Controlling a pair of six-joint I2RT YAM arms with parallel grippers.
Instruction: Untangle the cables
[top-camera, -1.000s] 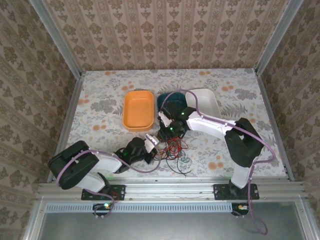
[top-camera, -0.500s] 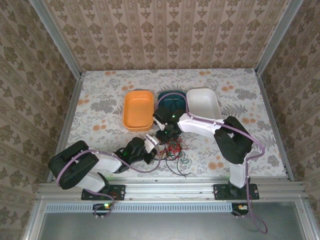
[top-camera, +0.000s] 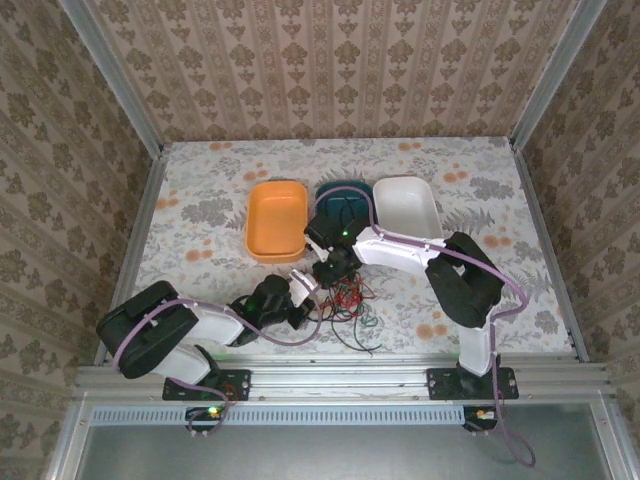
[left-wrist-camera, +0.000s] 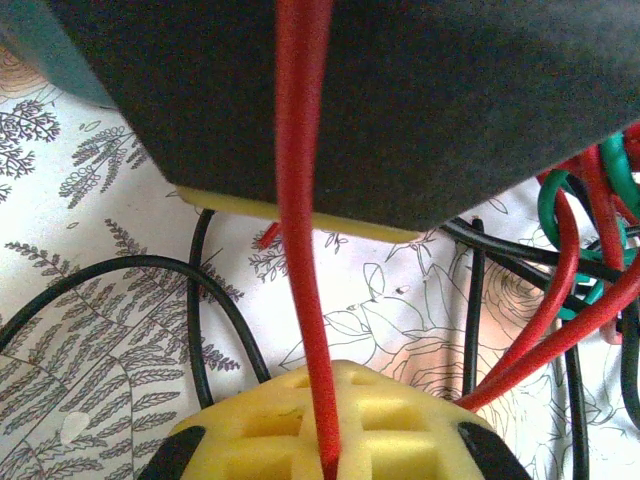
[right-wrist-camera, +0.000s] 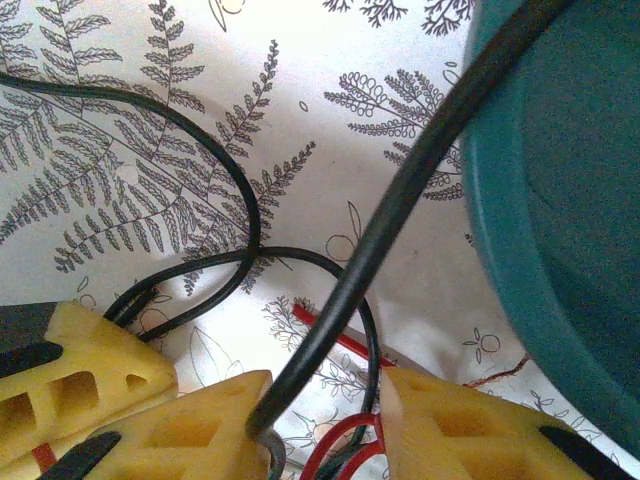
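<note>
The cables (top-camera: 347, 303) lie as a tangle of red, green and black wires near the table's front, between the two grippers. My left gripper (top-camera: 303, 288) is at the tangle's left side. Its yellow pads (left-wrist-camera: 250, 425) are shut on a red cable (left-wrist-camera: 300, 250) that rises taut out of them. My right gripper (top-camera: 335, 268) hangs low over the tangle's far edge, its yellow fingers (right-wrist-camera: 190, 425) standing apart and open. A black cable (right-wrist-camera: 400, 200) leans against its left finger and runs up over the teal bowl (right-wrist-camera: 560, 220). Red loops (right-wrist-camera: 345, 440) lie between the fingers.
Three bowls stand in a row behind the tangle: orange (top-camera: 277, 218), teal (top-camera: 343, 198) with a black wire in it, and white (top-camera: 405, 205). The right arm's body (left-wrist-camera: 400, 90) looms close above the left gripper. Patterned walls enclose the table.
The right arm has swung left off the white bowl and its gripper has come down nearer the tangle and the left gripper. The left arm has barely moved.
</note>
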